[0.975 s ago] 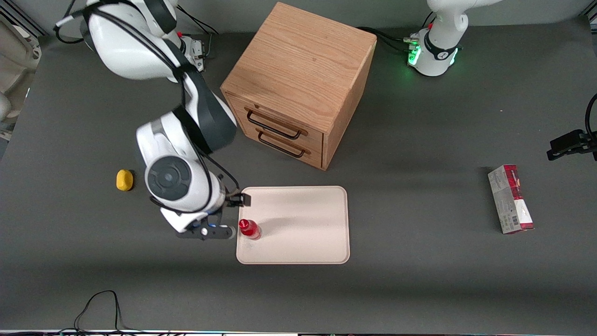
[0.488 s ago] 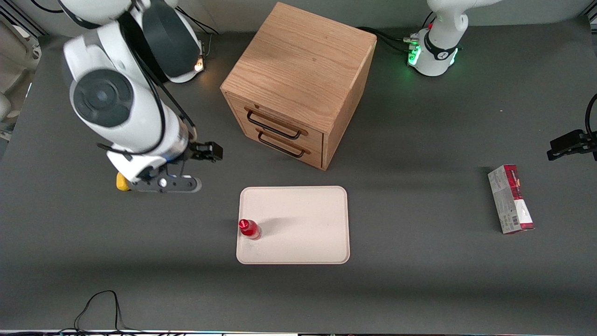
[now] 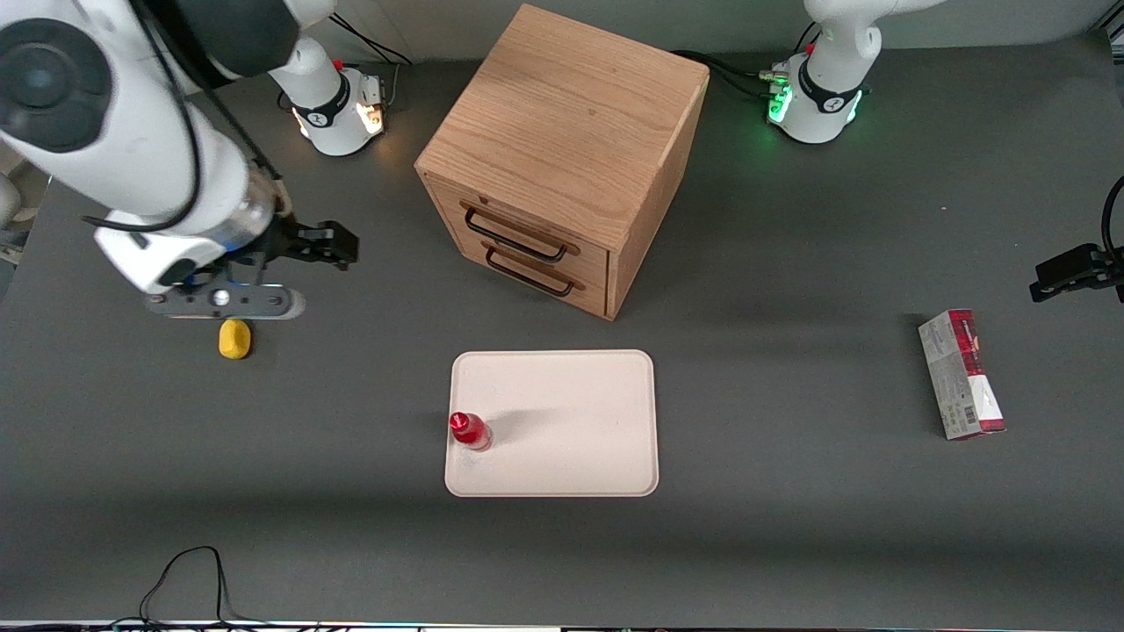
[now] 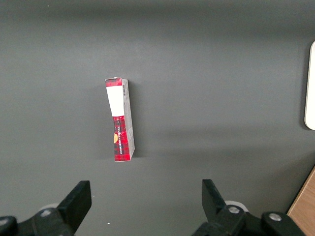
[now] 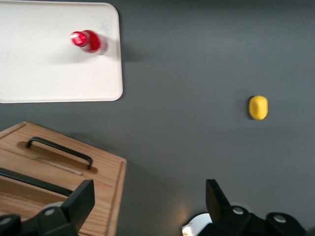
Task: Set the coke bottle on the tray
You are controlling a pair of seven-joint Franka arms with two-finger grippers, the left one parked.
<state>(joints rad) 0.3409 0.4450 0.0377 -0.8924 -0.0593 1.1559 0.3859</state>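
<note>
While the small red coke bottle (image 3: 469,431) stands upright on the cream-beige rectangular tray (image 3: 580,412), gripper (image 5: 150,202) high above table, well apart, jaws spread, empty; fingertips in view.

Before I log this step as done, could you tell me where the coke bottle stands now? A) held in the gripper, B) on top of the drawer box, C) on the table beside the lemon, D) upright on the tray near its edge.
D: the coke bottle stands upright on the tray, close to its edge toward the working arm's end, while the gripper is open and empty, raised above the lemon.
</note>
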